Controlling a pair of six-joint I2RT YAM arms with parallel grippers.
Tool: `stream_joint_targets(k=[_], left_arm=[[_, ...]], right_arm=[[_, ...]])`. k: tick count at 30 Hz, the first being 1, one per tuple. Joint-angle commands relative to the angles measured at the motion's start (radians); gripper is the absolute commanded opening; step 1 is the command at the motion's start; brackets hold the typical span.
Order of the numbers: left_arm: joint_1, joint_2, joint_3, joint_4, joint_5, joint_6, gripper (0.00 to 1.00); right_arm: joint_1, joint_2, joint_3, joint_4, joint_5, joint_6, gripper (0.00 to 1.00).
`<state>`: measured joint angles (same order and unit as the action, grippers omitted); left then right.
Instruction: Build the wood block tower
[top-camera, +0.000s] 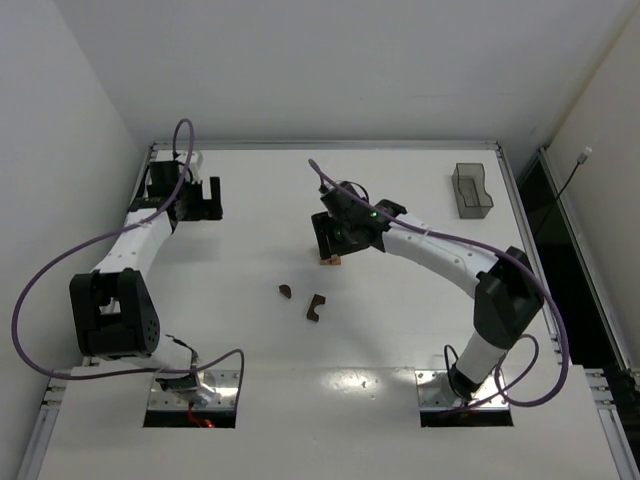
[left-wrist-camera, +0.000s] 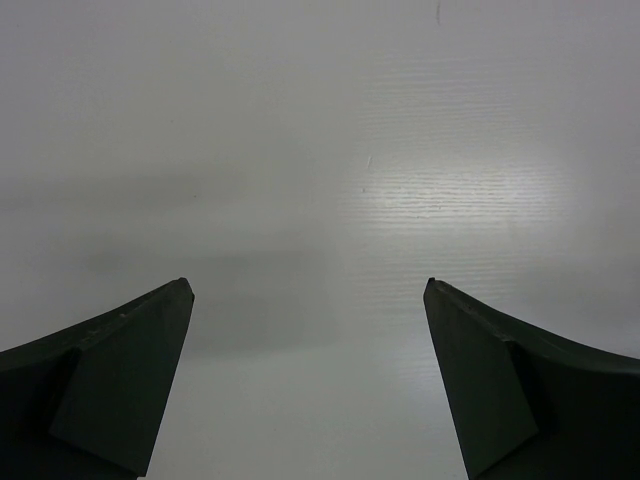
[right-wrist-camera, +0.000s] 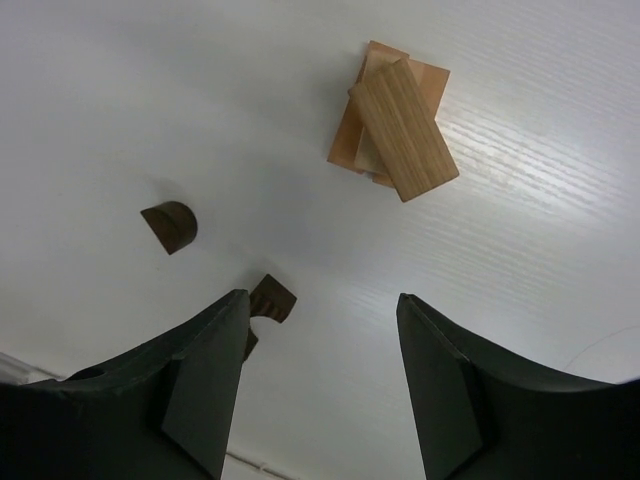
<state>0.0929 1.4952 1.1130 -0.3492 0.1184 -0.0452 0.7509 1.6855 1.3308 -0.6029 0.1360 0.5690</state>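
A short stack of light tan blocks, the tower (right-wrist-camera: 395, 125), stands mid-table; in the top view only its edge (top-camera: 330, 261) shows under my right gripper. The top block lies askew. A dark brown half-round piece (right-wrist-camera: 170, 226) (top-camera: 285, 292) and a dark brown arch piece (right-wrist-camera: 272, 301) (top-camera: 316, 308) lie loose nearby. My right gripper (right-wrist-camera: 322, 298) (top-camera: 330, 240) hovers above the stack, open and empty. My left gripper (left-wrist-camera: 308, 286) (top-camera: 205, 198) is open and empty at the far left over bare table.
A grey translucent plastic tray (top-camera: 471, 190) stands at the back right. The table's raised rim (top-camera: 320, 145) runs along the far edge. Walls close in on both sides.
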Motion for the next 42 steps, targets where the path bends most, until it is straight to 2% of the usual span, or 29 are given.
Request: stream_joint_targets(k=[1, 7, 12, 16, 22, 27, 42], left_arm=[[-0.009, -0.043, -0.015, 0.029, 0.006, -0.01, 1.0], [-0.009, -0.012, 0.013, 0.029, 0.015, -0.01, 1.0], [-0.009, -0.001, 0.022, 0.029, 0.015, -0.01, 1.0], [-0.009, 0.008, 0.022, 0.029, 0.015, -0.01, 1.0], [-0.009, 0.017, 0.022, 0.029, 0.015, -0.001, 1.0], [-0.009, 0.027, 0.022, 0.029, 0.015, -0.001, 1.0], [-0.009, 0.045, 0.031, 0.029, 0.015, -0.001, 1.0]], right_arm=[[-0.002, 0.035, 0.056, 0.054, 0.053, -0.105, 0.58], [-0.021, 0.135, 0.14, 0.054, 0.128, -0.312, 0.59], [-0.053, 0.198, 0.186, 0.054, 0.114, -0.334, 0.59], [-0.076, 0.244, 0.217, 0.031, 0.05, -0.345, 0.59], [-0.123, 0.255, 0.208, 0.077, -0.18, -0.429, 0.59], [-0.142, 0.273, 0.217, 0.077, -0.275, -0.462, 0.59], [-0.133, 0.301, 0.199, 0.089, -0.25, -0.546, 0.55]])
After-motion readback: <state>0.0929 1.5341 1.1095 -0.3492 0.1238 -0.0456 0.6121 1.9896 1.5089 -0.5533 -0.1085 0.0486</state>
